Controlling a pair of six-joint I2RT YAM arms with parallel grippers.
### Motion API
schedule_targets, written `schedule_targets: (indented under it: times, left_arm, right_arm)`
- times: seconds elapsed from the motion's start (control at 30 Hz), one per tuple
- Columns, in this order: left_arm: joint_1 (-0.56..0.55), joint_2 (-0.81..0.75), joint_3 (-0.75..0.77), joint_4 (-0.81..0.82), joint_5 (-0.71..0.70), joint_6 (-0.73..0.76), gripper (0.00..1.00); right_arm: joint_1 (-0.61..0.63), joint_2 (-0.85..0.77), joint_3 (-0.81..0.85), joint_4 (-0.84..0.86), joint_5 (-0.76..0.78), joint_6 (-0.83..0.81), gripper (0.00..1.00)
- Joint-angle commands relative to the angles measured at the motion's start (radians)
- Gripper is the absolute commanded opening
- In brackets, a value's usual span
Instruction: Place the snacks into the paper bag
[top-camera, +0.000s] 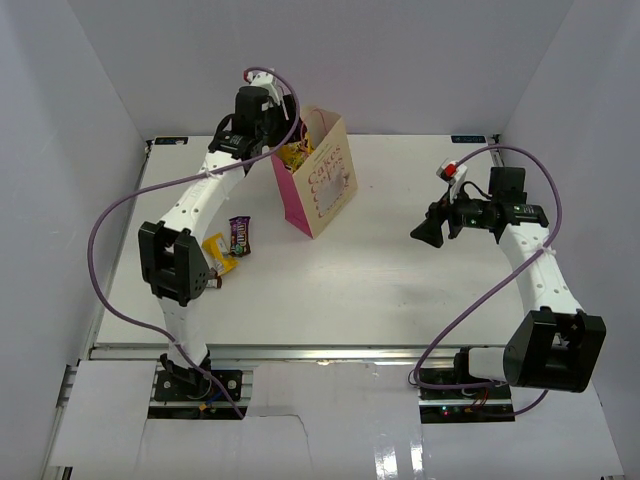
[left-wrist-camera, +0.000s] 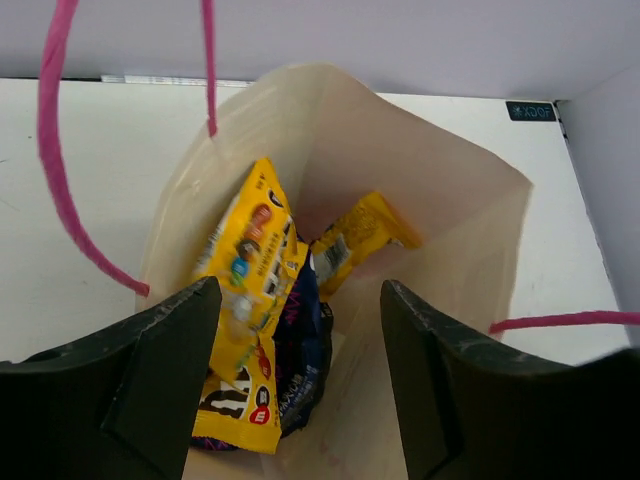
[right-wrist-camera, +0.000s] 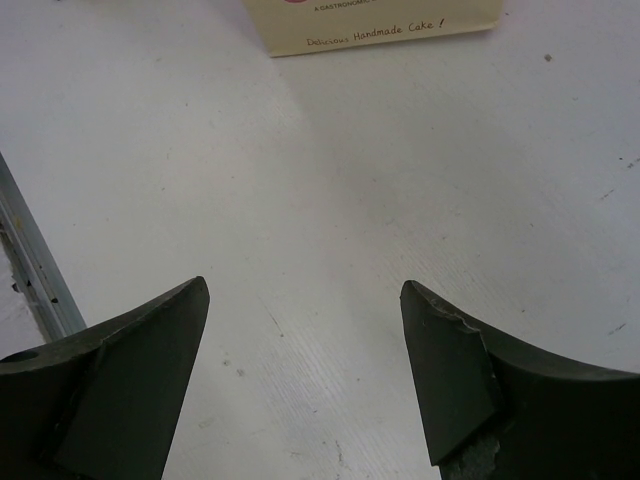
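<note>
Left gripper jaws spread, above paper bag, snacks inside below

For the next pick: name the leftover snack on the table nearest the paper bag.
The dark purple wrapper; the yellow wrapper beside it lies farther from the paper bag.

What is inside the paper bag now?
Several yellow packets and one dark wrapper lie inside the paper bag. They cover its bottom, so anything beneath is hidden.
</note>
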Motion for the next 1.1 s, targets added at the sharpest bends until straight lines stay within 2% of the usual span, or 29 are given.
schedule_targets:
  times: [0.0,0.1,0.17,0.27,0.3,0.43,0.57,0.7,0.87,1.07]
  left_arm:
    - [0.001,-0.078,0.058,0.023,0.088,-0.008,0.76]
    - [0.001,-0.141,0.045,0.002,0.048,0.039,0.80]
    - [0.013,-0.218,0.005,-0.026,-0.042,0.050,0.80]
    - [0.057,-0.325,-0.202,-0.031,-0.151,0.033,0.75]
    - [0.100,-0.400,-0.341,-0.022,-0.165,0.001,0.73]
    - [0.206,-0.520,-0.629,-0.003,-0.115,-0.066,0.66]
    - [0.243,-0.478,-0.744,0.012,-0.032,-0.061,0.67]
    - [0.243,-0.314,-0.709,0.002,0.043,-0.027,0.69]
    - [0.243,-0.122,-0.612,-0.043,0.003,0.002,0.70]
    - [0.235,-0.011,-0.538,-0.124,-0.069,0.018,0.68]
  right_arm:
    - [-0.005,-0.024,-0.014,0.022,-0.019,-0.003,0.83]
    - [-0.005,-0.016,-0.027,0.025,-0.024,-0.003,0.83]
    - [-0.005,-0.013,-0.036,0.025,-0.024,-0.006,0.83]
    - [-0.005,-0.005,-0.051,0.025,-0.016,-0.014,0.83]
    - [-0.003,-0.004,-0.056,0.025,-0.012,-0.015,0.83]
    - [-0.005,0.001,-0.070,0.025,0.005,-0.023,0.83]
    - [-0.005,0.015,-0.070,0.020,0.016,-0.028,0.83]
    - [-0.005,0.033,-0.063,0.019,0.022,-0.023,0.83]
    - [-0.003,0.041,-0.065,0.006,0.031,-0.026,0.83]
    - [-0.005,0.044,-0.070,0.008,0.042,-0.025,0.83]
